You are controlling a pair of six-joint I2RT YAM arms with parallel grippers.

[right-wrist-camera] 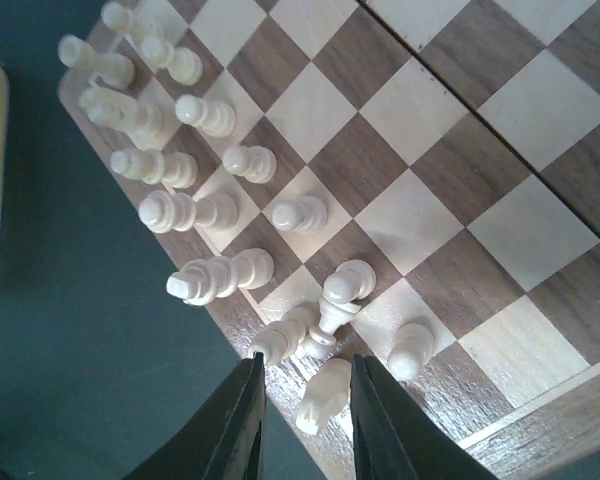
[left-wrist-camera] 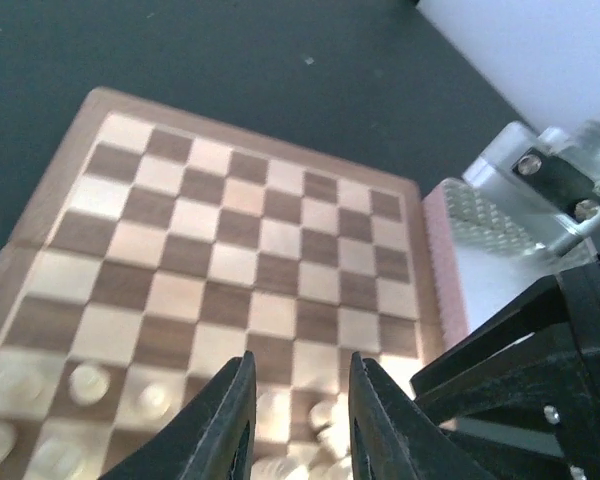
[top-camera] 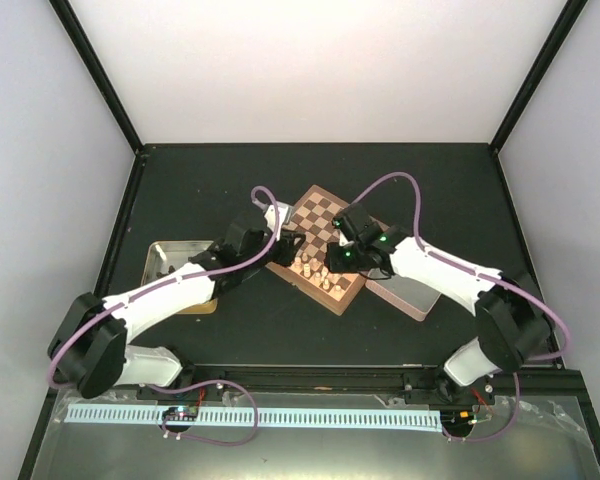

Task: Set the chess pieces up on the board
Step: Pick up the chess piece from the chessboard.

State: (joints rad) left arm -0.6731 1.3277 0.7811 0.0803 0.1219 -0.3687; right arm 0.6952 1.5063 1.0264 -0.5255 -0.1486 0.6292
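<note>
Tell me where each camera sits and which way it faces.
Top external: above and behind the robot, looking down at the table; left arm and right arm both reach the board.
Left wrist: on the left arm, facing across the board; left gripper at bottom, right arm at right.
Right wrist: looking down on pieces at the board's corner; right gripper at bottom.
Shared: both wrist views show board and pieces.
</note>
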